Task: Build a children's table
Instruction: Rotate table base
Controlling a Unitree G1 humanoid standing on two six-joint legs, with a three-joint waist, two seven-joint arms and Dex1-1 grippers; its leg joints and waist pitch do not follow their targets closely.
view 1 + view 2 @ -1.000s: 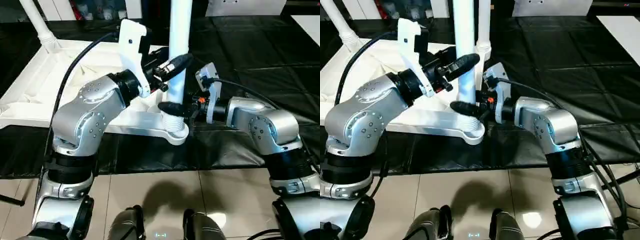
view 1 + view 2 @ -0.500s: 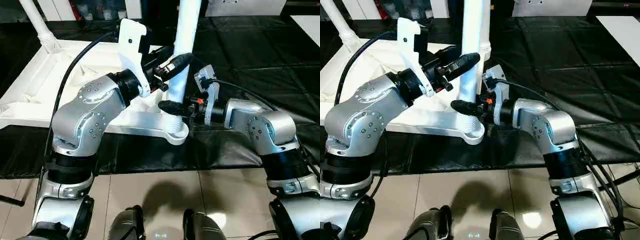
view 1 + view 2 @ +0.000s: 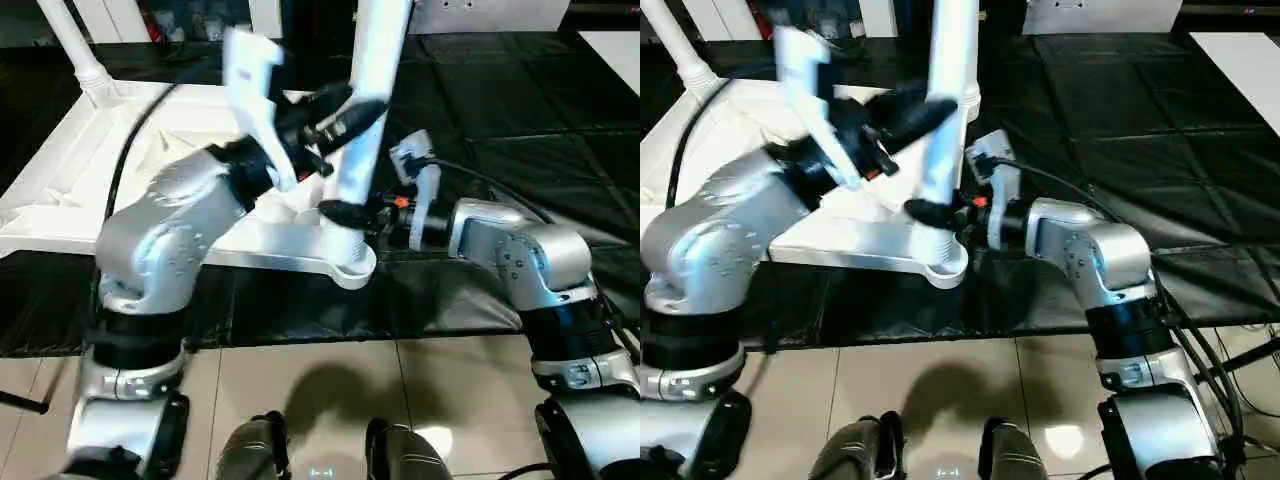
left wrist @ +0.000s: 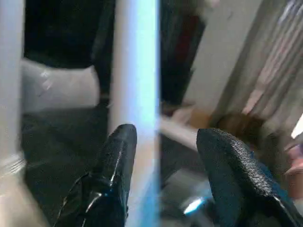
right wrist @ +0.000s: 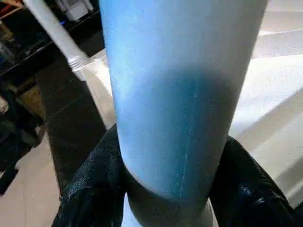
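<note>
Table top (image 3: 120, 190), white and turned ribbed side up, lies on the black cloth (image 3: 500, 110) of the work bench, its near corner close to the bench's front edge. From the round socket (image 3: 350, 262) at that corner rises a white leg (image 3: 372, 90), leaning a little to the right rather than standing straight. Another leg (image 3: 72, 40) slants up from the far left corner.

The right gripper (image 5: 165, 189) is clamped on the near leg low down, just above the socket, with a black finger on each side; that low grip probably steadies the foot of the leg where it meets the socket. The left gripper (image 3: 335, 115) moves near the same leg higher up, its fingers (image 4: 118, 156) apart and the tube beyond their tips; this hand does not hold or steer the leg.

Both forearms crowd the near corner, so room there is tight. Beyond and to the right the cloth lies bare; just in front the bench drops off to tiled floor (image 3: 450, 400).
</note>
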